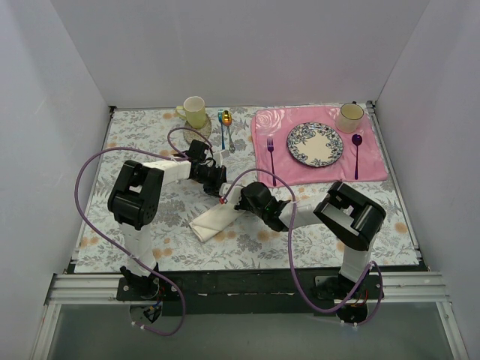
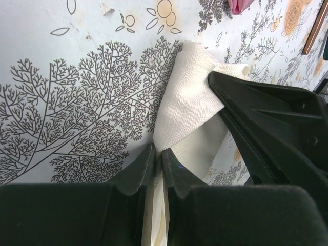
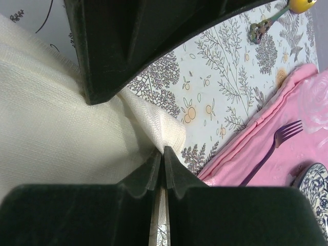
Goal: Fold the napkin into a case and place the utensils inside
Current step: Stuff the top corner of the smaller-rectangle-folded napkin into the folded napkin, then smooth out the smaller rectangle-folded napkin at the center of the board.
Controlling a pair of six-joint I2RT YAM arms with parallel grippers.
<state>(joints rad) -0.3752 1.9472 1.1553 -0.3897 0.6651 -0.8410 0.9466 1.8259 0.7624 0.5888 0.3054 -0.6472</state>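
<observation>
Folding stage. The left gripper is closed, pinching a folded corner of the napkin between its fingertips. The right gripper is likewise closed on a cloth edge, and the two sets of jaws almost touch. The rest of the napkin lies partly folded on the tablecloth, in front of the jaws. Well beyond the jaws lie the utensils, not yet inside. The next move probably calls for both pinches to travel together, laying the flap flat without dragging the layers underneath.
</observation>
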